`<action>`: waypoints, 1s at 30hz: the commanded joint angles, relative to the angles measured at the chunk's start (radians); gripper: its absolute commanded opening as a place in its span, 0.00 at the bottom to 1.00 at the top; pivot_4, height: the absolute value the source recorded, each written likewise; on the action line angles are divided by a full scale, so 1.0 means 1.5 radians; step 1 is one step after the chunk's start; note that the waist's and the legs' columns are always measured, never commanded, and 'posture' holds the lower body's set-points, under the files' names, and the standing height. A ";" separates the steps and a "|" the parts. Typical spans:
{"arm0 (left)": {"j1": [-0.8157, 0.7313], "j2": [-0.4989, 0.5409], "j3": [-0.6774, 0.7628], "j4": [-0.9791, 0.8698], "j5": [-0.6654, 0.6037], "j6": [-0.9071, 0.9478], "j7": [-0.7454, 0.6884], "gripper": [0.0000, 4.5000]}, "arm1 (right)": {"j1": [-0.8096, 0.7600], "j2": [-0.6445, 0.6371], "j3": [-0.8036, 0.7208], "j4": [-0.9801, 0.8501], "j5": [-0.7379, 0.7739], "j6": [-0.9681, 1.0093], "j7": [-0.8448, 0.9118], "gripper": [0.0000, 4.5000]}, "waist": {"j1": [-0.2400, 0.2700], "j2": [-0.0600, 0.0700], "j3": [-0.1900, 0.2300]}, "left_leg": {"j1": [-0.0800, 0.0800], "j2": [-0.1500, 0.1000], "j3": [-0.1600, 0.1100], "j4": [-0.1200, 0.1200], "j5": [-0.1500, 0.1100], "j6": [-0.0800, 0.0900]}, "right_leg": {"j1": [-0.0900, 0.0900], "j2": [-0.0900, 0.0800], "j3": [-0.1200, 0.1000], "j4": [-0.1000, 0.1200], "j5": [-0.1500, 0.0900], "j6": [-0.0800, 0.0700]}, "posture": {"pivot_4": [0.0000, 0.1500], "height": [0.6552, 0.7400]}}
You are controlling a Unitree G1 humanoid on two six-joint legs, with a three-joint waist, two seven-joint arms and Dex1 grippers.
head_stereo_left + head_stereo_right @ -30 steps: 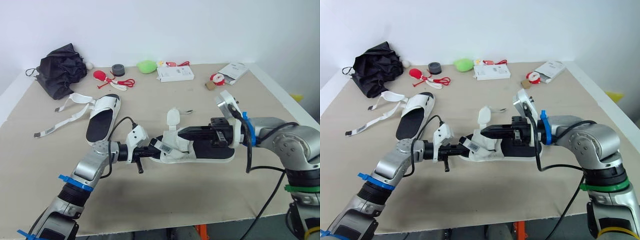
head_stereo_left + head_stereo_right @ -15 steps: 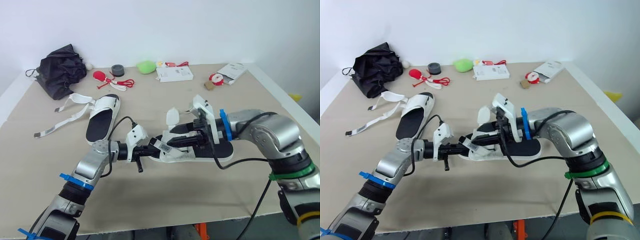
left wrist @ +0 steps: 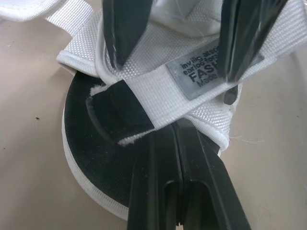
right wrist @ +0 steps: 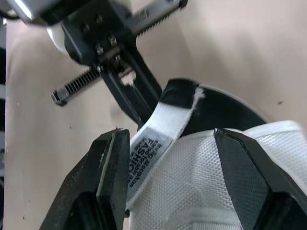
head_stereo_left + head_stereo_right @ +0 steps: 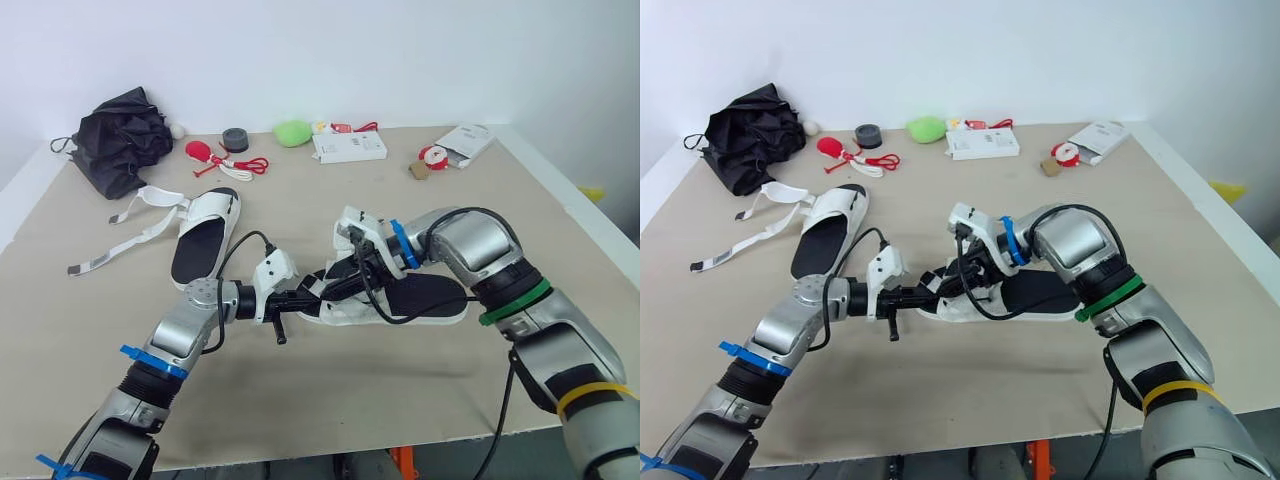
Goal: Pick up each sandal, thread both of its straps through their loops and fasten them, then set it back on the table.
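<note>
— Where is the sandal (image 5: 428,298)?
— It lies on the tabletop (image 5: 400,400) between your arms. Your left gripper's (image 5: 308,297) fingers pinch the front strap (image 3: 158,81) at its tip. Your right gripper's (image 4: 168,139) fingers stand spread astride it.
— And the next move?
— Hold the left pinch taut, and close the right beside the label (image 3: 206,72).

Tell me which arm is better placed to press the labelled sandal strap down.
Probably right: the right end effector, open, straddles the labelled strap, while the left end effector is shut on that strap's tip.
</note>
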 commanded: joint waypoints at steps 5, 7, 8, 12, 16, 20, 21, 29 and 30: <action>0.022 0.007 -0.012 0.012 0.031 0.016 0.016 0.00 | -0.020 0.030 -0.021 0.033 -0.037 -0.017 0.029 0.68 | 0.000 0.000 0.000 | 0.000 0.000 0.000 0.000 0.000 0.000 | 0.000 0.000 0.000 0.001 0.000 0.000 | 1.00 1.00; 0.023 0.006 -0.011 0.011 0.031 0.018 0.016 0.00 | -0.021 0.035 -0.026 0.039 -0.042 -0.017 0.033 0.68 | 0.000 0.000 0.000 | 0.000 0.000 0.000 0.000 0.000 0.000 | 0.000 0.000 0.000 0.001 0.000 0.000 | 1.00 1.00; 0.023 0.006 -0.011 0.011 0.031 0.018 0.017 0.00 | -0.022 0.037 -0.028 0.041 -0.044 -0.017 0.035 0.68 | 0.000 0.000 0.000 | 0.000 0.000 0.000 0.000 0.000 0.000 | 0.000 0.000 0.000 0.001 0.000 0.000 | 1.00 1.00; 0.022 0.004 -0.010 0.011 0.030 0.021 0.019 0.00 | -0.021 0.048 -0.039 0.052 -0.050 -0.024 0.035 0.52 | 0.000 0.000 0.000 | 0.000 0.000 0.000 0.000 0.000 0.000 | 0.000 0.001 0.000 0.001 0.000 0.000 | 1.00 1.00; 0.024 0.003 -0.010 0.010 0.030 0.021 0.021 0.00 | -0.019 0.060 -0.053 0.062 -0.053 -0.028 0.037 0.17 | 0.000 0.000 0.000 | 0.000 0.000 0.000 0.000 0.000 0.000 | -0.001 0.001 0.000 0.002 0.000 0.000 | 1.00 1.00; 0.027 0.004 -0.011 0.010 0.029 0.020 0.023 0.00 | -0.021 0.066 -0.061 0.071 -0.061 -0.037 0.039 0.01 | 0.000 0.000 0.000 | 0.000 0.000 0.000 0.000 0.000 0.000 | -0.001 0.001 0.000 0.002 0.000 0.000 | 1.00 1.00; 0.027 0.003 -0.011 0.010 0.029 0.020 0.024 0.00 | -0.022 0.068 -0.063 0.074 -0.064 -0.039 0.037 0.01 | 0.000 0.000 0.000 | 0.000 0.000 0.000 0.000 0.000 -0.001 | -0.001 0.001 0.000 0.002 0.000 0.000 | 1.00 1.00; 0.021 0.002 -0.009 0.020 0.031 0.016 0.025 0.00 | -0.029 0.059 -0.136 0.061 -0.042 -0.022 0.016 0.01 | 0.000 0.000 0.000 | 0.000 0.000 0.000 0.000 0.001 -0.001 | -0.001 0.001 0.000 0.003 0.000 0.000 | 1.00 1.00; 0.021 0.002 -0.008 0.020 0.031 0.015 0.025 0.00 | -0.028 0.056 -0.151 0.052 -0.037 -0.015 0.009 0.01 | 0.000 0.000 0.000 | 0.000 0.000 0.000 0.000 0.001 -0.001 | -0.001 0.001 0.000 0.003 0.000 0.000 | 1.00 1.00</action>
